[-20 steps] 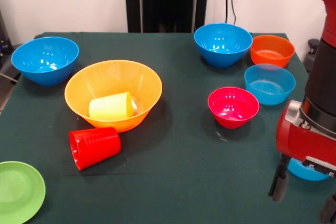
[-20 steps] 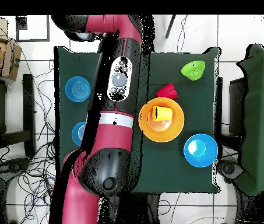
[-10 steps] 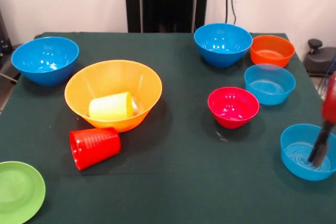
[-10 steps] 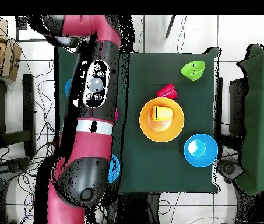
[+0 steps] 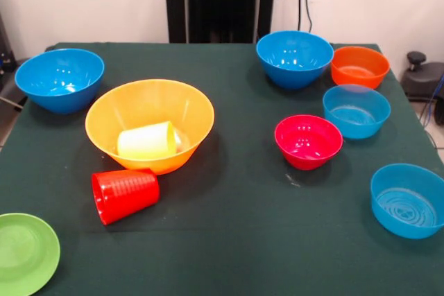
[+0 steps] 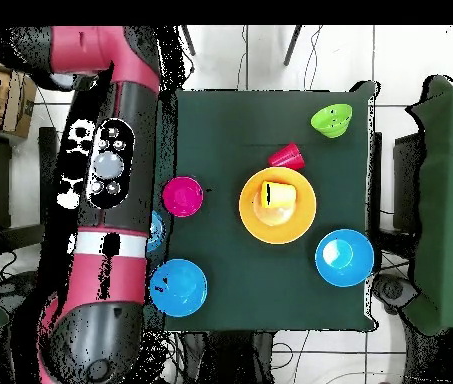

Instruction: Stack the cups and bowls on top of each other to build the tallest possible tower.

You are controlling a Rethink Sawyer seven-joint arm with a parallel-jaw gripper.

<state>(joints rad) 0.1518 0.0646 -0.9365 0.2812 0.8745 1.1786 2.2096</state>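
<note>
Overhead view shows only the red arm (image 6: 110,200) beside the desk (image 6: 270,290); gripper itself not found in either view, so cannot tell its state. Tower hardly begun: only yellow cup (image 5: 147,141) lying sideways inside big yellow-orange bowl (image 5: 149,124). Red cup (image 5: 125,194) tipped over just beside it. Pink-red bowl (image 5: 308,141), blue bowls, orange bowl (image 5: 359,66), green bowl (image 5: 25,253) scattered apart, unstacked. Nothing blocking between.
</note>
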